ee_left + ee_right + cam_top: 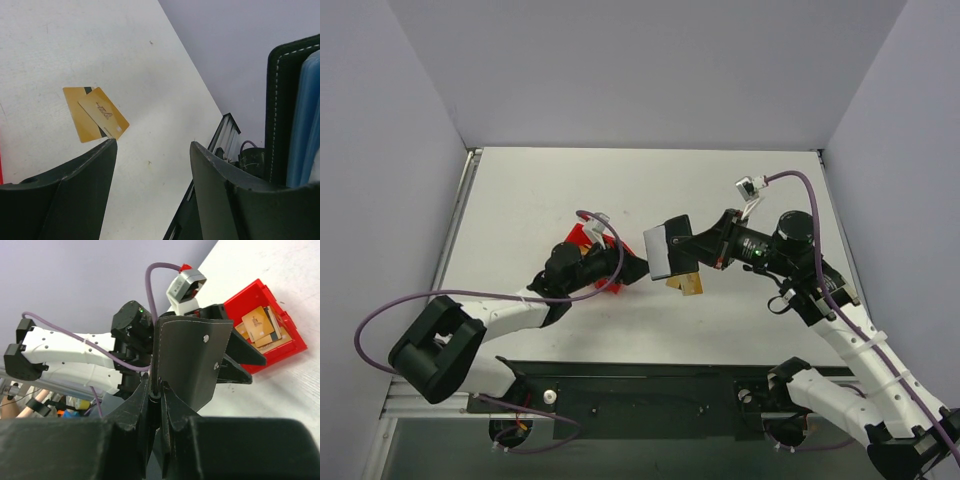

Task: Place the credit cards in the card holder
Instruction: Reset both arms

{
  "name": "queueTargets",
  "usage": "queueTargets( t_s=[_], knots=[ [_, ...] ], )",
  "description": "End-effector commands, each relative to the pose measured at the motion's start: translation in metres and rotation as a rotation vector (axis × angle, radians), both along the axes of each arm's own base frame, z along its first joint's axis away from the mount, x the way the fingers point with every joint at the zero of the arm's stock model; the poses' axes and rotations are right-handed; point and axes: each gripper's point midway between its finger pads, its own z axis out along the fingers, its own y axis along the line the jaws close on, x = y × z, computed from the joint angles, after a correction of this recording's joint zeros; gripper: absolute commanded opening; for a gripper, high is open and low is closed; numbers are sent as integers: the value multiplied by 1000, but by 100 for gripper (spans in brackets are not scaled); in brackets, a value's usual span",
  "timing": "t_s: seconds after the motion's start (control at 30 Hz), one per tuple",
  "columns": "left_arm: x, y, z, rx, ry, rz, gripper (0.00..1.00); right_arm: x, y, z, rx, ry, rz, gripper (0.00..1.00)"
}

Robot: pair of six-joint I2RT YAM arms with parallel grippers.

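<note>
Cards (pixel 95 114) lie ahead-left of left gripper (pixel 154 150), the nearer arm, jaws apart and empty; right gripper (pixel 158 396) clamped on card holder (pixel 189 357).

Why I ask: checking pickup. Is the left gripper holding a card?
No, the left gripper stands open and empty; two cards lie on the table.

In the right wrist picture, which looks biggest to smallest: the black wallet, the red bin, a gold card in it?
1. card holder, largest, but closest to the camera
2. red bin
3. card, smallest

Gold credit cards (pixel 95 114); black, white-stitched card holder (pixel 187 365), seemingly blue-lined; red bin (pixel 250 294).
</note>
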Motion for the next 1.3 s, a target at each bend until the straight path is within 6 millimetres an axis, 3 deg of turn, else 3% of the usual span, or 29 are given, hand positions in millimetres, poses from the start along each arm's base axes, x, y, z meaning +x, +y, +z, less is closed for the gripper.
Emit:
queueTargets(
  t_s=[0.0,0.3,0.53,0.67,0.7,0.8,0.83,1.0,1.27],
  knots=[
    [-4,-18,37,-108,-85,-67,70,-8,7,34,96,-82,63,0],
    [-29,-37,60,-230,-114,-196,70,-2,9,14,71,-32,52,0],
    [-33,-30,75,-255,-162,-181,70,7,0,-14,-20,20,-21,0],
    [-34,-23,77,-212,-181,-153,70,9,-10,-41,-101,79,-80,2],
    [-34,-22,69,-183,-158,-148,70,10,-10,-47,-110,93,-83,2],
    [-36,-14,70,-134,-182,-115,70,9,-6,-68,-120,153,-73,2],
    [-39,-13,61,-98,-159,-115,70,12,-2,-68,-108,137,-69,2],
    [-46,-3,54,-37,-167,-89,70,7,16,-94,-136,174,-33,5],
    [-61,-11,15,59,-108,-113,70,6,44,-123,-96,223,36,6]
  ],
)
